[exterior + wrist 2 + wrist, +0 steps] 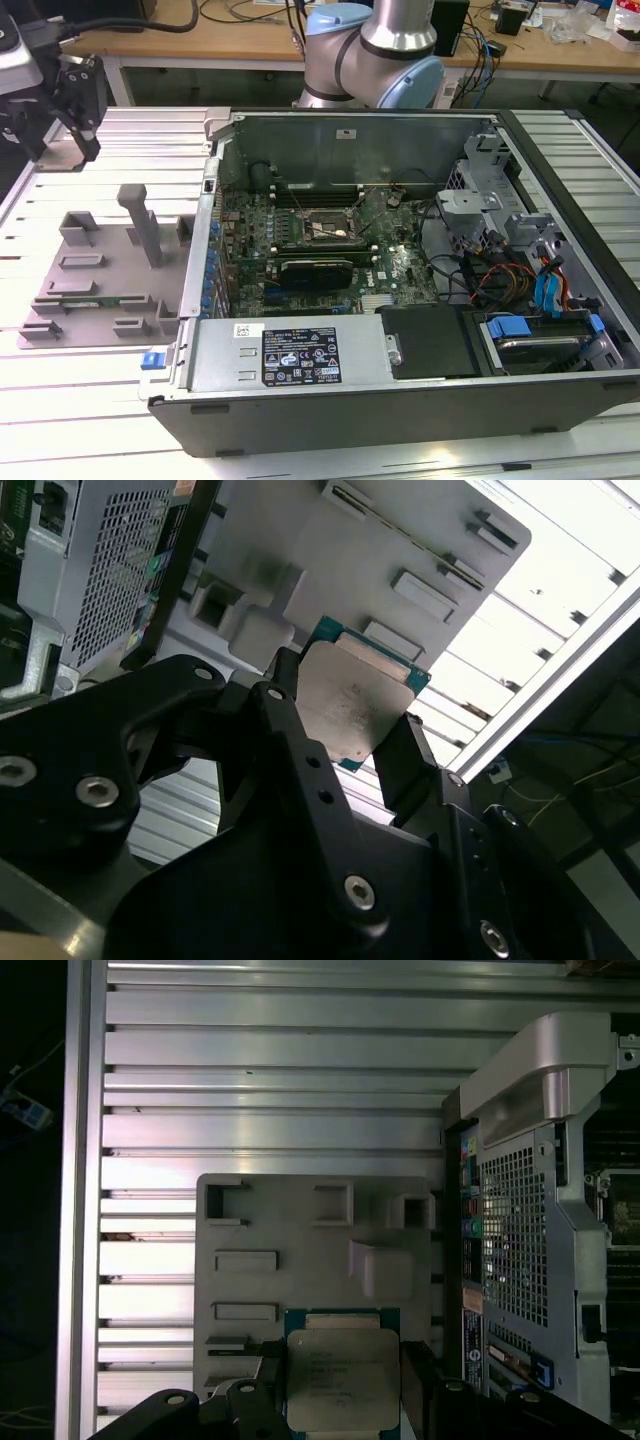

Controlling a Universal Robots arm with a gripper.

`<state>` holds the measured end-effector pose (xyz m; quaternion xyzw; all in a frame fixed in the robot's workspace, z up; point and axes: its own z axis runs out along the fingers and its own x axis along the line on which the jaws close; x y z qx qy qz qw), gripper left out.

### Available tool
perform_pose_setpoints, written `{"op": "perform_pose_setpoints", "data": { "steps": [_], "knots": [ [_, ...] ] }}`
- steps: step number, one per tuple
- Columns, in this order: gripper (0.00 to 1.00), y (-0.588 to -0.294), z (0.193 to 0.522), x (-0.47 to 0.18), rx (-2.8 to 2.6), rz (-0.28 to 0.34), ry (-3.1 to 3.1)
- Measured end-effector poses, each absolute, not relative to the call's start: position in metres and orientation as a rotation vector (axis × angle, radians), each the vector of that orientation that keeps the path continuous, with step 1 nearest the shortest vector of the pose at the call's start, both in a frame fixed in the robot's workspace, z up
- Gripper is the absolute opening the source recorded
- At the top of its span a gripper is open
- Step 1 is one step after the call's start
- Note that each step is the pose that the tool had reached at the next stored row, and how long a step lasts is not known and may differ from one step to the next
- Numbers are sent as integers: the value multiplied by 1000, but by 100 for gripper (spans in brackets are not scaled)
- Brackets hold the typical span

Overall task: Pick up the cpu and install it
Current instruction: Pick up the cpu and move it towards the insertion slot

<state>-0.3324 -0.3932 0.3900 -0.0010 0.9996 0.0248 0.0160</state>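
**Cpu gripped, clear of the tray**

Gripper is closed on the cpu by two opposite edges, with the tray below it. In the exterior view the gripper hangs at the left, well apart from the socket inside the case. As I judge it, this carry wants the chip kept level, moved slowly, and squeezed no harder.

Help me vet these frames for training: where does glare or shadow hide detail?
Second wrist view: the table washes out white, and the gripper is near-black. First wrist view: bright bands glare off the table; the cpu is well exposed. Exterior view: the table washes out white at the left and front, the case interior dimmer.
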Motion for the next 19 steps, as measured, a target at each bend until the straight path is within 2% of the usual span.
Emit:
{"op": "perform_pose_setpoints", "data": {
  "steps": [19],
  "knots": [
    [55, -393, 390, -301, -3, 77, 3109]
  ]
}}
